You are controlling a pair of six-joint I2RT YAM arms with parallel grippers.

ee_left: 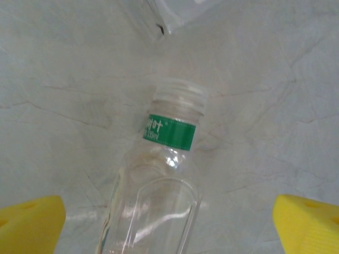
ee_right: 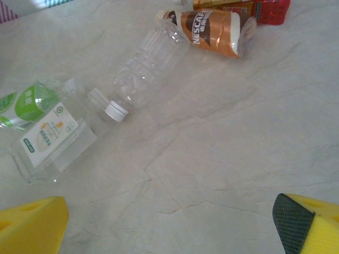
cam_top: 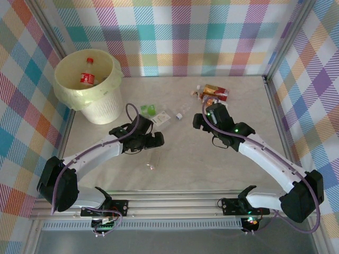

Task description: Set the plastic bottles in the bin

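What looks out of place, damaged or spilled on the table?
No spill shows. The Nescafe bottle is crumpled at its base and the white-labelled bottle looks squashed flat; both lie on their sides on the table. The bin stands upright.

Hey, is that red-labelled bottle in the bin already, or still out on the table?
In. The red-labelled bottle lies inside the bin, below its rim.

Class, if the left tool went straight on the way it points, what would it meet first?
Most likely the clear bottle with the green band, lying midway between the open fingers of the left tool; how far off is unclear.
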